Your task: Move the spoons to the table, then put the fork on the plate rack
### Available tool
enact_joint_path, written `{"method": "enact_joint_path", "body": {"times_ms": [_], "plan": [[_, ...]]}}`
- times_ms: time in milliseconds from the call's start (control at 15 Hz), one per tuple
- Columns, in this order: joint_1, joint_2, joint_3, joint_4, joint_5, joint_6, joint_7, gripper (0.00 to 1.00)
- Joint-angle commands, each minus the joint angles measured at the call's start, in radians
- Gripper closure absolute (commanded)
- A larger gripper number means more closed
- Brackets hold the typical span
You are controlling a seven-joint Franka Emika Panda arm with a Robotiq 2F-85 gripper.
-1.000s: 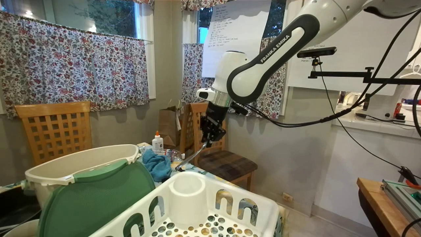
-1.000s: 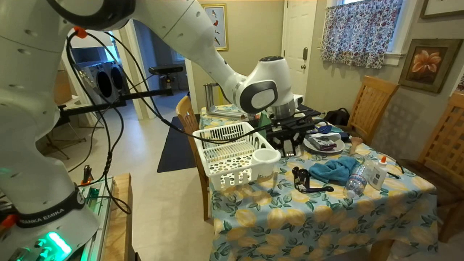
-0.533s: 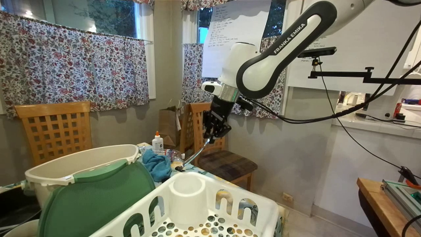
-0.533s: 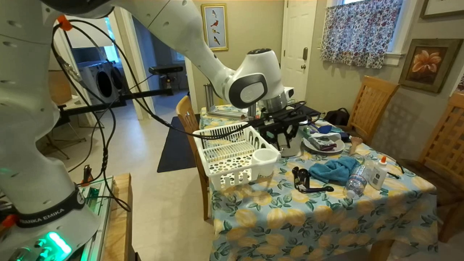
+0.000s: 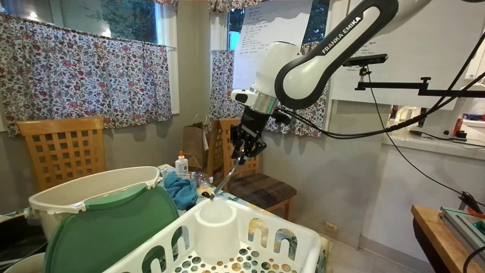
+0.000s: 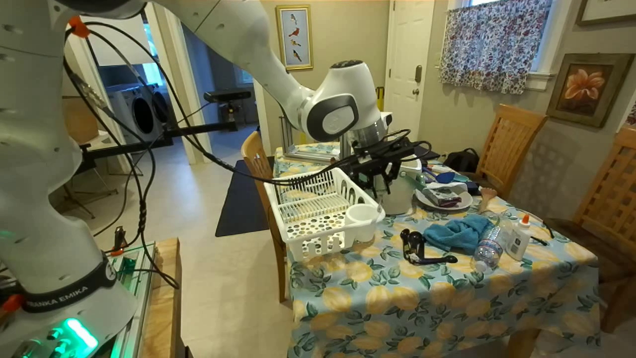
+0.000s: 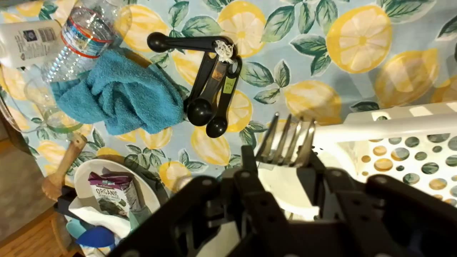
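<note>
- Wrist view alone resolves the 4 tines of the fork [image 7: 303, 154].
- In an exterior view, gripper [image 5: 240, 157] clamps it, angled down near plate rack [image 5: 307, 239].
- Spoons [image 7: 224, 100] lie on table [image 7: 285, 21] near towel [image 7: 125, 92].

wrist view: close, down at table [image 7: 271, 57] | exterior view: near rack [image 5: 270, 237], facing curtains [image 5: 91, 79] | exterior view: near arm [image 6: 238, 35], facing door [image 6: 410, 54] | all share rack

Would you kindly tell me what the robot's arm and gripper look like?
The arm is glossy white and rounded, with black trim bearing FRANKA EMIKA in white lettering; a light glows green low on it. Black cables hang from it, meeting at an orange piece. Beyond a silver ring, the gripper is black and angular, with jointed fingers.
</note>
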Motion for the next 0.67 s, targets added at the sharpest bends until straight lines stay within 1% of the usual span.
{"method": "enact_joint_path", "body": {"times_ms": [0, 333, 600], "plan": [[-0.028, -0.01, 0.05, -0.008, 0.037, 0.002, -0.091, 0.91], [-0.036, 0.031, 0.102, 0.042, 0.079, -0.049, -0.191, 0.91], [-0.03, 0.082, 0.117, 0.098, 0.115, -0.123, -0.254, 0.91]]}}
